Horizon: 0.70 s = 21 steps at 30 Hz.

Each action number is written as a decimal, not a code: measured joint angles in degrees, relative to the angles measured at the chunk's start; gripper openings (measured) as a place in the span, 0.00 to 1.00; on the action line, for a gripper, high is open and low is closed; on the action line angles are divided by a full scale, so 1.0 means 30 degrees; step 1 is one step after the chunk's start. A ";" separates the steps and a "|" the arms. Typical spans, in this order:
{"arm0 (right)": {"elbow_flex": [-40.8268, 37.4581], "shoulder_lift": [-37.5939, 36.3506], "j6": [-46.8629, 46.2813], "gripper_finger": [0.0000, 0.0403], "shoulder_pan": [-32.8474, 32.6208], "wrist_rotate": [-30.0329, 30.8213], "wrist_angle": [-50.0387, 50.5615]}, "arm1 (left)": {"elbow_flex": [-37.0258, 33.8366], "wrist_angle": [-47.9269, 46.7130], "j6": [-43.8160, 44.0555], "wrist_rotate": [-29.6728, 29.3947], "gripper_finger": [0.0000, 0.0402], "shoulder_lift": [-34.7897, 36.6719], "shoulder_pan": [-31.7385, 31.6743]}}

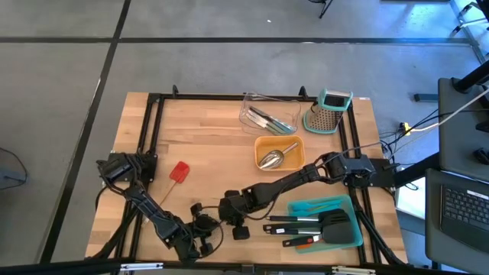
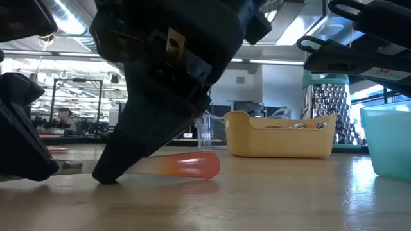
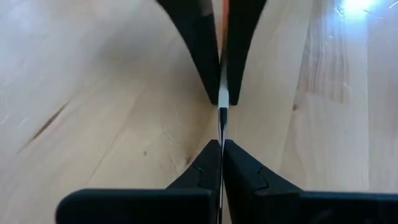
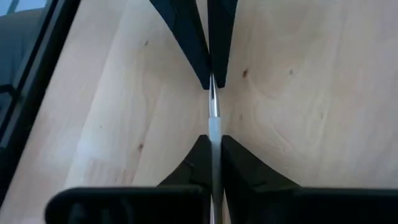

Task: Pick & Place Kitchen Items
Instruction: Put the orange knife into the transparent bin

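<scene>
In the lower middle of the high view, the left pincer (image 1: 205, 228) and the right pincer (image 1: 200, 208) both pinch one thin utensil (image 3: 222, 93) lying on the table (image 1: 206, 149), its red end hidden under the pincers.

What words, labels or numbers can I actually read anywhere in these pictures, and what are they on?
None can be read.
A small gold plate on the dark arm in the low view: any print is too blurred to read.
A red mark on the black spatulas at the right edge of the low view: too small to read.
The box grater, orange tray and teal tray: no lettering shows.
</scene>
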<state>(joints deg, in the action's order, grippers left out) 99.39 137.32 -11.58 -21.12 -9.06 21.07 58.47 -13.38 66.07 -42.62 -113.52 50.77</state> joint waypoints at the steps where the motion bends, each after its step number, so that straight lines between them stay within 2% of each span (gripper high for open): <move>1: 0.0000 0.0000 0.0004 0.04 0.0027 -0.0380 -0.0027 | -0.0007 0.0013 -0.0137 -0.0247 0.01 0.0051 0.0077; 5: -0.0007 -0.0153 -0.0080 0.04 0.0051 -0.0564 -0.0187 | -0.0073 -0.0094 -0.1787 -0.0419 0.05 0.0619 0.0373; 7: 0.0000 -0.0386 -0.0208 0.04 0.0131 -0.0790 -0.0017 | -0.0084 -0.0240 -0.2097 -0.1411 0.09 0.1101 0.0723; 9: -0.0017 -0.0569 -0.0534 0.04 0.0213 -0.0835 0.0396 | -0.0033 0.0070 -0.2331 -0.2976 0.14 0.1639 0.1046; 13: -0.0020 -0.0845 -0.0534 0.04 0.0545 -0.1144 0.0856 | -0.0004 0.0077 -0.3486 -0.7417 0.25 0.2860 0.2106; 16: 0.0596 -0.0922 -0.0002 0.04 0.0812 -0.1142 0.2409 | 0.0020 0.0245 -0.4277 -1.0933 0.34 0.3760 0.3086; 21: 0.2313 -0.1108 0.1361 0.04 0.1296 0.1177 0.5689 | 0.0032 0.0872 -0.5451 -1.4425 0.42 0.4365 0.4589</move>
<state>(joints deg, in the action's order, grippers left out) 106.33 133.99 -7.50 -17.23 -5.53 38.14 58.57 -10.76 49.71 -85.90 -100.42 64.54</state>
